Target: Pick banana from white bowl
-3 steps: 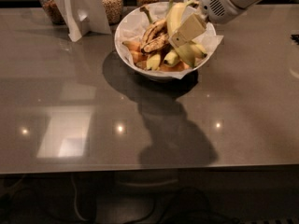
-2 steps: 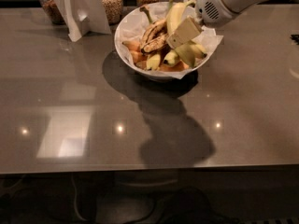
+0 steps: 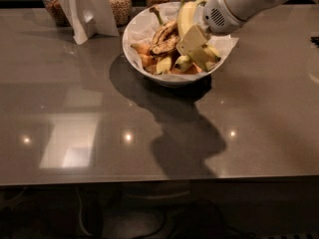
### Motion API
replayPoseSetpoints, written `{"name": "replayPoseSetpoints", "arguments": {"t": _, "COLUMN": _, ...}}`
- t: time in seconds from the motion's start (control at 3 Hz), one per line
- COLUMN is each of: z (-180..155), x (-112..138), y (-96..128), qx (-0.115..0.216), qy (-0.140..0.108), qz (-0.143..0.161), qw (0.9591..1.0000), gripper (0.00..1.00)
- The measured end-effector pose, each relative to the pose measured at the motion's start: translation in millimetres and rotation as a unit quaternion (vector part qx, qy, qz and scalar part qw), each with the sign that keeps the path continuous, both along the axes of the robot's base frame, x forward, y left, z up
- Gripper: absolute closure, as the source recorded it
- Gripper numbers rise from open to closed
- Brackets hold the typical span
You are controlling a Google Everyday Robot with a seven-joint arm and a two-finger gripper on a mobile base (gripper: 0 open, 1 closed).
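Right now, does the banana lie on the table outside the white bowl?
No, the banana is inside the white bowl, and the tool hangs over that bowl.

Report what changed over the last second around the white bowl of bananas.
The robot's pale two-finger gripper eased slightly down and left, deeper into the wide paper-lined white bowl. The long bright yellow banana still lies there, unlifted. Bowl, glass grain jars and grey tabletop stayed put.
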State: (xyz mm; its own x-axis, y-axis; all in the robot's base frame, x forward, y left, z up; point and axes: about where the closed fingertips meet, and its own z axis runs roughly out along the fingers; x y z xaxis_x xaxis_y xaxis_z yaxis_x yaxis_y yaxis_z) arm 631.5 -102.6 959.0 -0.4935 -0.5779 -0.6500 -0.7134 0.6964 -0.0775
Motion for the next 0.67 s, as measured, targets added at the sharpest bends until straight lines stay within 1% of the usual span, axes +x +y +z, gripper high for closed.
{"name": "replayPoseSetpoints", "arguments": {"t": 0.33, "z": -9.3, "x": 11.0, "y": 0.3, "qx": 0.001, "qy": 0.014, "qz": -0.01, "qw": 0.9999, "gripper": 0.44}}
{"name": "replayPoseSetpoints", "arguments": {"t": 0.67, "z": -15.3, "x": 19.7, "y": -4.0, "qx": -0.001, "qy": 0.022, "qz": -0.024, "qw": 0.9995, "gripper": 0.47}}
